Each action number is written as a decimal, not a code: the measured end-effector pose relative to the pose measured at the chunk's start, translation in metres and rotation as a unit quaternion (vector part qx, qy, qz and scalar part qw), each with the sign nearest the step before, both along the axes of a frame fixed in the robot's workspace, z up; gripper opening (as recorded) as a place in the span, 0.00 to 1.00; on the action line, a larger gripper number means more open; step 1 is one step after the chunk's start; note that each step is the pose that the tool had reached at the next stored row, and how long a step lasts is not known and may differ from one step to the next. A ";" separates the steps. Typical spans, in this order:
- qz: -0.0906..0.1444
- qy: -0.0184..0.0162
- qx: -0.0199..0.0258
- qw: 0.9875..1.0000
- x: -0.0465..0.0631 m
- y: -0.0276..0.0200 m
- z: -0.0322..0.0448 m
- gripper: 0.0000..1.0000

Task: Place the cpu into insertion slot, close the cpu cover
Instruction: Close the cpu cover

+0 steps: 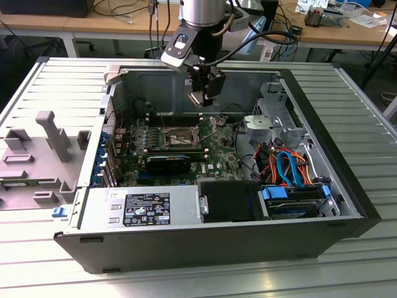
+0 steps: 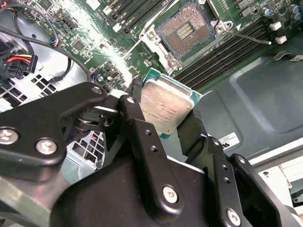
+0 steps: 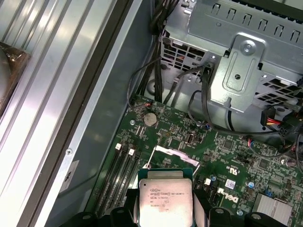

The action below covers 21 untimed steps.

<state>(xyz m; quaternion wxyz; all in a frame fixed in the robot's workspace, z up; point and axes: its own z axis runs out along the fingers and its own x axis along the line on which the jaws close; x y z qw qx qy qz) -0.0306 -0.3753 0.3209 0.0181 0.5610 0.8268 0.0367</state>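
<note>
Cpu (image 2: 166,106) is clamped in your tool (image 2: 165,113): the two black fingers (image 2: 136,106) press on opposite edges of the grey-silver chip and are closed down to its width. Its flat metal face is turned toward both wrist cameras.

In the exterior view your tool (image 1: 203,90) hangs inside the open computer case (image 1: 347,205). It holds the cpu in the air, clear of the green motherboard (image 1: 217,155) and near the case's far wall.

The insertion slot (image 1: 178,135) lies below the chip, a little toward the exterior view's left. In the second wrist view you can see its dark square centre bare inside the silvery rim.

The cpu cover (image 1: 215,126) appears to stand raised at the slot's edge, on the exterior view's right. Its lever wire (image 2: 251,39) reaches out over the long black memory slots (image 2: 222,54).

A grey drive cage (image 3: 246,56) sits beside the board. The case rests on a ribbed metal worktop (image 1: 366,112).
</note>
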 end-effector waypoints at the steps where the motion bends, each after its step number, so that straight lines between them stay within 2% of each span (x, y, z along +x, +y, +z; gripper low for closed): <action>1: 0.000 0.000 0.000 1.000 0.000 0.0000 0.0000 0.55; 21: -0.014 0.000 0.000 1.000 0.000 0.0000 -0.0003 0.55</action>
